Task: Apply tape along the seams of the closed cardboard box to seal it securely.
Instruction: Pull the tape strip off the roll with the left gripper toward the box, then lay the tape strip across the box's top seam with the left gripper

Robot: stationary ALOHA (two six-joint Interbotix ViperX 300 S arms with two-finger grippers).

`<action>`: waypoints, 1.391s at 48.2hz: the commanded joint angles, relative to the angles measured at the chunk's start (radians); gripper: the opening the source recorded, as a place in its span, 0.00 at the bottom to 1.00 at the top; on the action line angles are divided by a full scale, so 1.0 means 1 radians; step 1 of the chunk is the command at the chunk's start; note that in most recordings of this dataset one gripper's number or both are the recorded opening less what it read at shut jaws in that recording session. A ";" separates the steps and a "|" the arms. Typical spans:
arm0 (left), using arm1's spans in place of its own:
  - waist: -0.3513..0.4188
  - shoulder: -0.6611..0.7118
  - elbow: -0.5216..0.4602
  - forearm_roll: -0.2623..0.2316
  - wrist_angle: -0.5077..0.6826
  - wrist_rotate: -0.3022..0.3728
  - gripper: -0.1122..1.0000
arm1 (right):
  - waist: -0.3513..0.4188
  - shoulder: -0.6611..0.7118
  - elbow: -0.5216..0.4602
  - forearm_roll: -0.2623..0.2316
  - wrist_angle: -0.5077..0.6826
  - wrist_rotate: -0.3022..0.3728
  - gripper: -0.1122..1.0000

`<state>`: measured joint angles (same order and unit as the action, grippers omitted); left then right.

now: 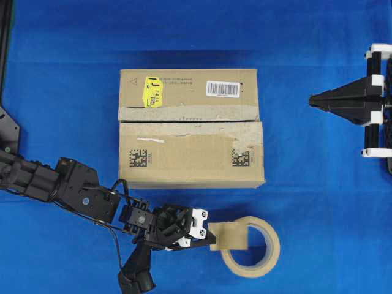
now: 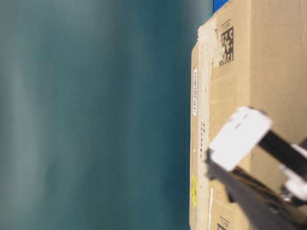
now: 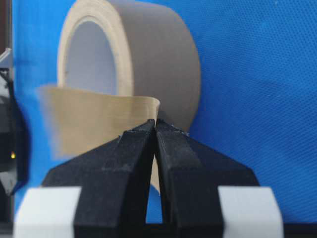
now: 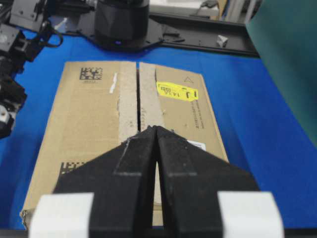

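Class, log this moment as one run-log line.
left gripper: shut on tape | right gripper: shut, empty | cardboard box: seams untaped

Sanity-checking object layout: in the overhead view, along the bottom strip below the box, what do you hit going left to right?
left gripper → tape, its flap pinched in the jaws → tape roll on the blue table.

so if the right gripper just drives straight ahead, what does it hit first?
Probably the cardboard box. The right gripper is shut and points at the box's near end, roughly in line with the seam; it is well above the table.
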<state>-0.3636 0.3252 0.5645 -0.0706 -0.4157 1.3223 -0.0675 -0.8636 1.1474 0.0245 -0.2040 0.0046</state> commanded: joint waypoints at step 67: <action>0.305 -0.465 0.110 0.034 0.115 0.466 0.11 | -0.025 -0.025 -0.049 -0.031 0.035 -0.023 0.10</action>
<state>-0.0767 -0.1150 0.6903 -0.0368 -0.2915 1.7856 -0.0859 -0.8851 1.1259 -0.0015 -0.1749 -0.0169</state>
